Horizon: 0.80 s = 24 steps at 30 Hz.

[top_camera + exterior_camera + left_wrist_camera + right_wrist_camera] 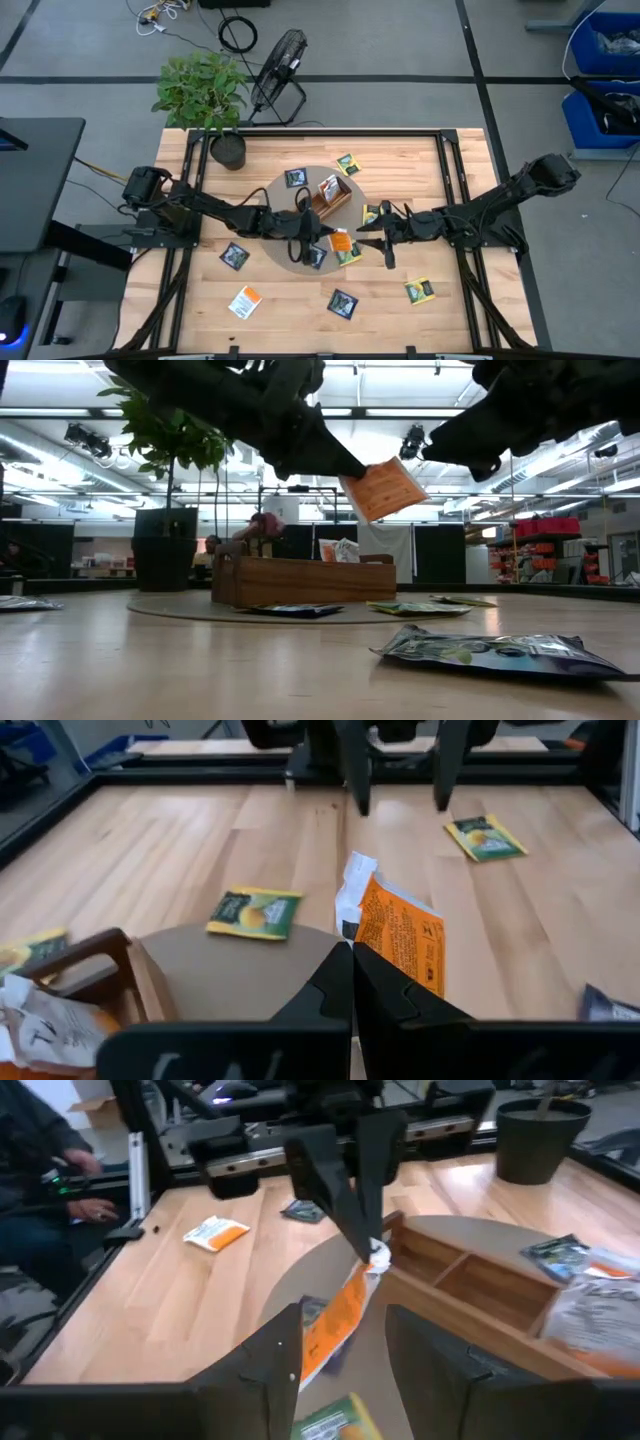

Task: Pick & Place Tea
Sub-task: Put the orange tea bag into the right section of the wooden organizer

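The left claw (318,238) is gripping 1 orange-and-white tea packet (382,488) by its white torn-looking end, fingers pressed fully together on it. The low view shows the packet hanging in the air, tilted, clear of the table (420,170). Seen from above, it is sitting at about 5 to 6 o'clock from the wooden tray (330,200), just beside the edge of the round mat (285,255).

The right claw (383,236) is standing open and empty, just beside the held packet at its 3 o'clock, jaws facing it.

Handling assessment: the packet is appearing very light and thin; it is drooping and bending below the pinch in the right wrist view, so it is judged soft and flexible rather than stiff. The wrapper is looking smooth and possibly slippery. An edge pinch is working, but the free end is likely to swing or fold against the tray wall. A hold on a flat margin, near a corner, is judged best.

Remaining tea is lying flat on the table: a yellow-green packet (419,291) at 4 o'clock from the tray, a dark navy packet (343,302) at 6 o'clock and another orange-and-white packet (245,300) at 7 o'clock. Flat packets are offering little edge to grasp.
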Motion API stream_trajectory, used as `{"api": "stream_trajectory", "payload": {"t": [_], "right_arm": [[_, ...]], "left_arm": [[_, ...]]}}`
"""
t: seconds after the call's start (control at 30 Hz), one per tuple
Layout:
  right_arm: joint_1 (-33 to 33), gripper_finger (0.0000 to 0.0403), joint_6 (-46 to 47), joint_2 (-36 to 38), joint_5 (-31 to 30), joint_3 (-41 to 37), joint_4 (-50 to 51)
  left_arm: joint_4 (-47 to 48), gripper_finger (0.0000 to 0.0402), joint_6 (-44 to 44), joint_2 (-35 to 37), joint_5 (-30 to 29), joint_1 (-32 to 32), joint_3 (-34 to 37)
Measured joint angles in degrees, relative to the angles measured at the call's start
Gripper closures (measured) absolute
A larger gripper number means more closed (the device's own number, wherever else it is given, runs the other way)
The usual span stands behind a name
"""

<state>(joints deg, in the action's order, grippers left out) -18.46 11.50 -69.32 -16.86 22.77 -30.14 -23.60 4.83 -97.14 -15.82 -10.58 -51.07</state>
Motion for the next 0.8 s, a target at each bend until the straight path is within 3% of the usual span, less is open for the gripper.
{"api": "stream_trajectory", "payload": {"t": [0.47,0.8], "right_arm": [[6.3,0.0248,0.1,0.0,5.4,0.2,-2.8],[7.2,0.0248,-1.4,-3.2,4.5,9.6,10.1]], "left_arm": [[-4.6,0.0399,-2.5,0.0,0.0,2.2,0.0],[-4.5,0.0399,-2.5,0.0,-0.1,3.2,0.0]]}}
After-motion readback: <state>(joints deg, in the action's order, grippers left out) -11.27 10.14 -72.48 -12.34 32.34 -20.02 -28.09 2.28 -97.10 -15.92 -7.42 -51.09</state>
